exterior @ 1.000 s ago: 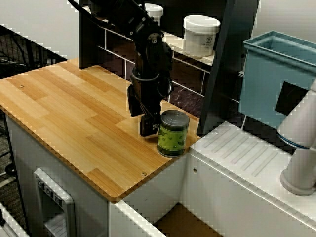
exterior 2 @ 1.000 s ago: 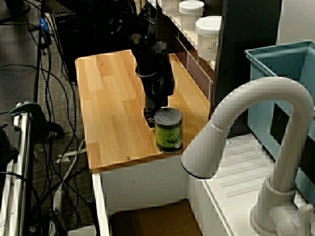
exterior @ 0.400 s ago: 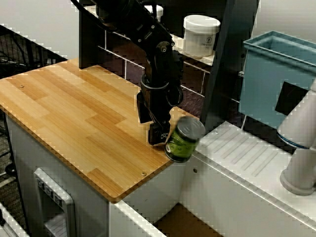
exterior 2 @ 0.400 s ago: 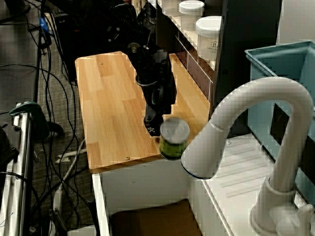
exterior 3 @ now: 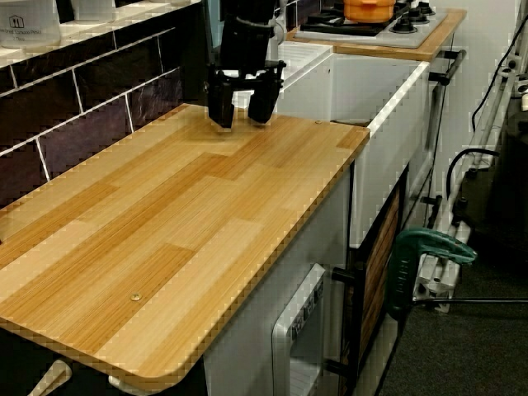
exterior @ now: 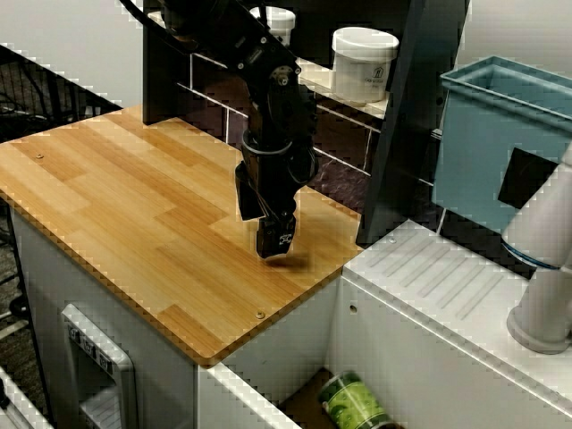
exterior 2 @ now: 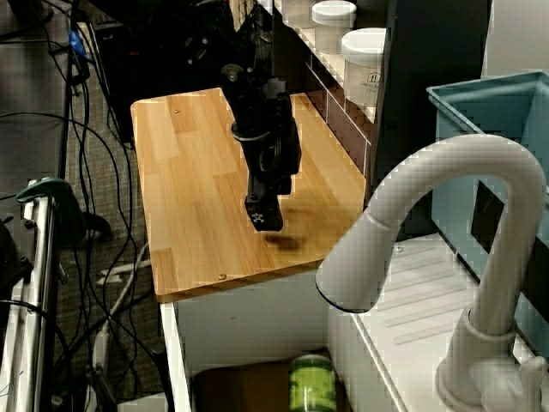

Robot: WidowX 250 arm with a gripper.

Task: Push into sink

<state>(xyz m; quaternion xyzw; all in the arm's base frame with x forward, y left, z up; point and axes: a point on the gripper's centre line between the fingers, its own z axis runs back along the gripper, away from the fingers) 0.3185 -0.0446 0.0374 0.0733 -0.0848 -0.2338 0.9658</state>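
Hovering over the wooden counter (exterior: 134, 206), my gripper (exterior 3: 241, 106) is spread apart, grasping nothing. Down in the sink (exterior 2: 249, 382), the green can (exterior: 353, 402) lies on its side.

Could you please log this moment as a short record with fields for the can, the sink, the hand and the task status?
can: green-labelled can lies in the sink, off the counter
sink: white-walled basin with brown bottom, below the wooden counter edge
hand: hand open, empty, above the counter near its sink-side edge
faucet: white faucet arches beside the sink
task status: appears done, can is in the sink
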